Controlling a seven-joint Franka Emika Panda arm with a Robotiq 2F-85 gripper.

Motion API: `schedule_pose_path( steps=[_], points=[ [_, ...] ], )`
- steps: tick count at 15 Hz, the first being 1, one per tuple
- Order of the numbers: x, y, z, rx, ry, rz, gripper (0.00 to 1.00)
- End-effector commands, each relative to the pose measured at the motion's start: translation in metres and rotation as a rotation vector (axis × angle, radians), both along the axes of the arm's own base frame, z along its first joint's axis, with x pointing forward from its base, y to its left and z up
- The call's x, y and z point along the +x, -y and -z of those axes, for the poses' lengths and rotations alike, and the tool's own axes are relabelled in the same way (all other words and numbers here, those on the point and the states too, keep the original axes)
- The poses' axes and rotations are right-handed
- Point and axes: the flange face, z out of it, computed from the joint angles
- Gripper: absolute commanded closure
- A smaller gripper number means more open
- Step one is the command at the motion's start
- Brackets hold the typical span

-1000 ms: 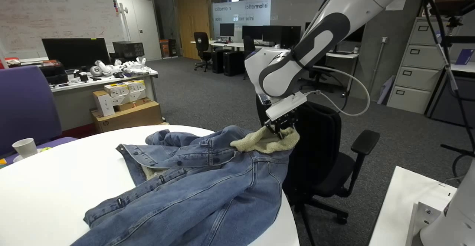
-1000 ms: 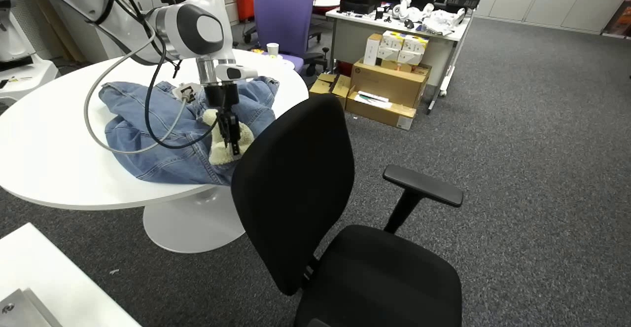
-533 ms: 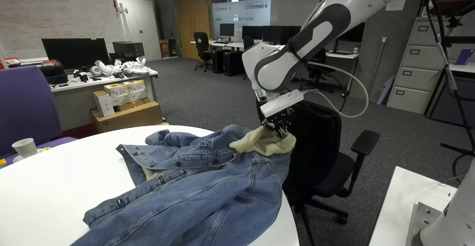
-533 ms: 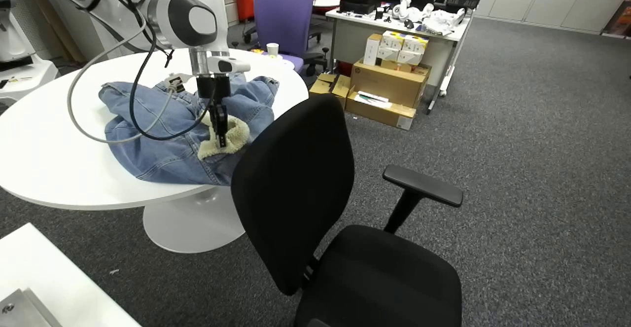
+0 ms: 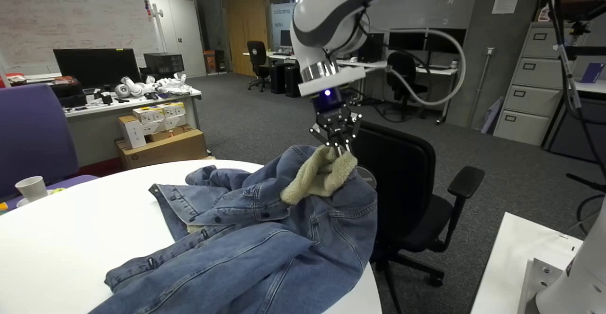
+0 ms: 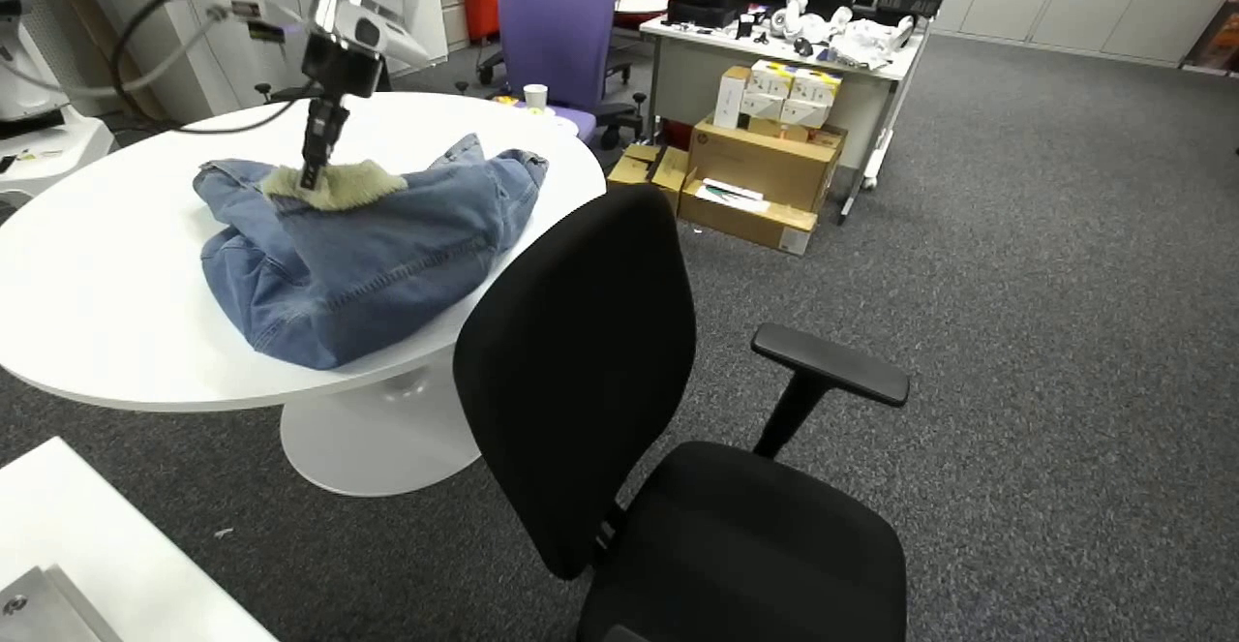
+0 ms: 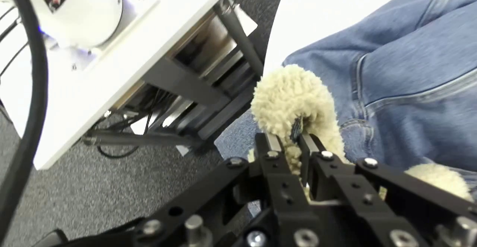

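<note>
- In an exterior view: my pincer point(image 5: 342, 150) has risen, pulling up the fleece collar point(image 5: 319, 187); denim jacket point(image 5: 265, 252) drapes below it, mostly on the table point(image 5: 71, 243).
- In an exterior view: it's moved away from the black chair point(image 6: 571, 381); grip looks to be carrying load. Arm point(image 6: 339, 13) cut off above it.
- Wrist view: pincer clamped on the fleece collar. Bite depth hidden behind fingers point(image 7: 275, 165); denim jacket cut off to its right.

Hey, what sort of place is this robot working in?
Most likely an office that doubles as a robotics lab: there's a whiteboard covered in writing, a filing cabinet against the far wall, and a jointed robot arm.
</note>
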Motion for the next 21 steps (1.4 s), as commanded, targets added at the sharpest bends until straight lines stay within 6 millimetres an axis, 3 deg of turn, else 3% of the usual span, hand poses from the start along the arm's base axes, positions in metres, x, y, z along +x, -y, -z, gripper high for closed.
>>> schedule_pose_path(
  steps=[1, 5, 7, 10, 15, 16, 17, 21],
  points=[
    [0.001, -0.023, -0.092, 0.119, 0.002, 0.15, 0.96],
    [0.0, -0.037, -0.185, 0.213, 0.152, 0.319, 0.96],
    [0.002, -0.037, -0.214, 0.228, 0.223, 0.398, 0.96],
    [0.006, -0.033, -0.241, 0.239, 0.328, 0.52, 0.96],
    [0.02, -0.028, -0.257, 0.24, 0.493, 0.701, 0.96],
    [0.028, -0.029, -0.234, 0.219, 0.42, 0.632, 0.96],
    [0.03, -0.029, -0.232, 0.217, 0.421, 0.639, 0.85],
    [0.035, -0.03, -0.218, 0.205, 0.396, 0.637, 0.85]
  ],
)
